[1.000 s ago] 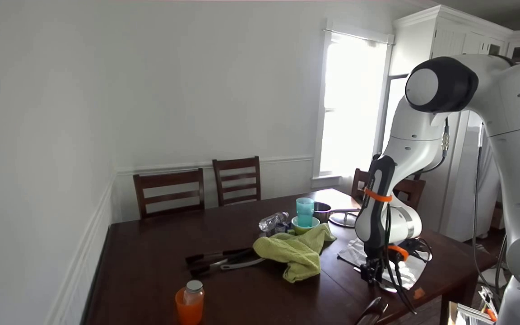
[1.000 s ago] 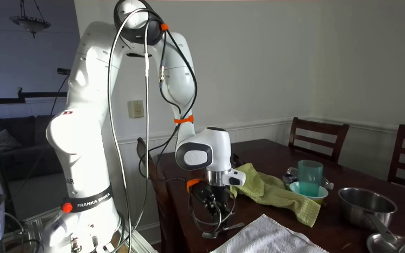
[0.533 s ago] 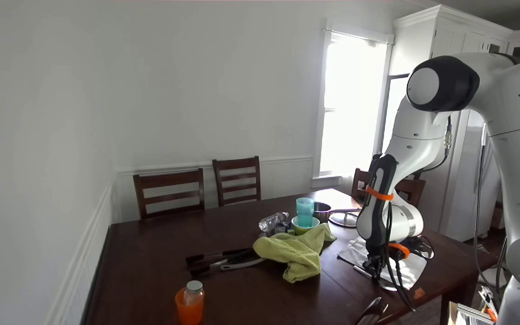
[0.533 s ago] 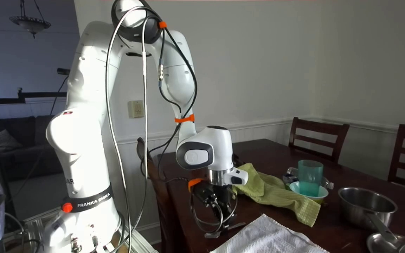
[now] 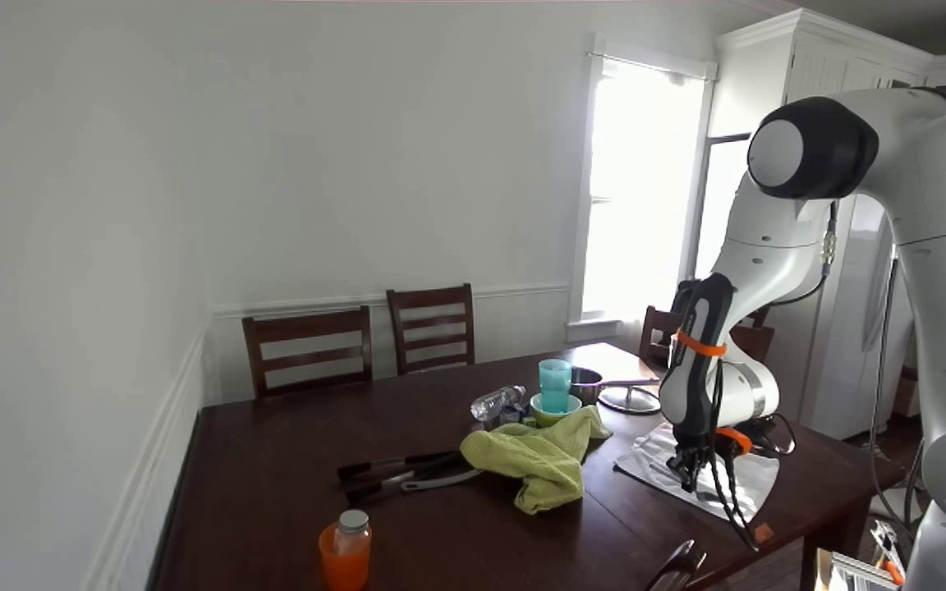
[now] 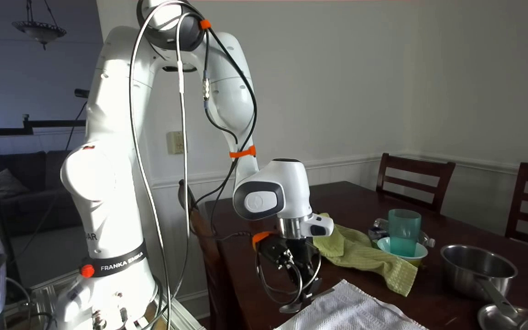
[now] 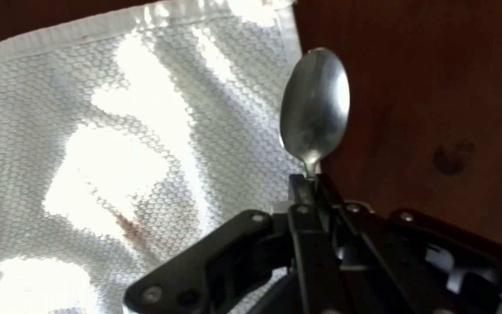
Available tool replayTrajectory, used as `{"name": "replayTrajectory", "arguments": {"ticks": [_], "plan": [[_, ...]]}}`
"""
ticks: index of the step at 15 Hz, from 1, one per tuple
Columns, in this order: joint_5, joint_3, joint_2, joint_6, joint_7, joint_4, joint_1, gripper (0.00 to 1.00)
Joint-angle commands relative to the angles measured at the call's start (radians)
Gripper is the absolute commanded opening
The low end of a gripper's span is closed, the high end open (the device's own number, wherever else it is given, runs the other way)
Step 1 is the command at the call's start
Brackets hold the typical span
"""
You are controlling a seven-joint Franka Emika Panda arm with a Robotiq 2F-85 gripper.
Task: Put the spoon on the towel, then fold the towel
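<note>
Black claw (image 7: 310,185) pinches a metal spoon (image 7: 315,104) near the honeycombed towel (image 7: 216,144).

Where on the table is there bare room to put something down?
In an exterior view, bare wood shows between the orange cup and green towel, and between the utensil handles and the chairs. Beyond that towel it is crowded: bottle, teal cup in a bowl, saucepan.
</note>
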Motion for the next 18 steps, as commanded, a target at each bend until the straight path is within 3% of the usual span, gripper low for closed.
{"name": "replayTrajectory", "arguments": {"ticks": [1,2,3,11,12,18], "plan": [[-0.064,-0.049,-0.06,-0.009,-0.012,0.003,-0.039,0.02],[-0.068,-0.052,-0.068,-0.011,-0.018,0.01,-0.055,0.02],[-0.061,-0.039,-0.032,-0.002,0.017,0.009,-0.029,0.08],[-0.068,-0.048,-0.051,-0.003,0.006,0.015,-0.052,0.08],[-0.071,-0.062,-0.03,0.013,0.01,0.031,-0.051,0.02],[-0.074,-0.08,0.045,0.068,-0.052,0.093,-0.099,0.02]]}}
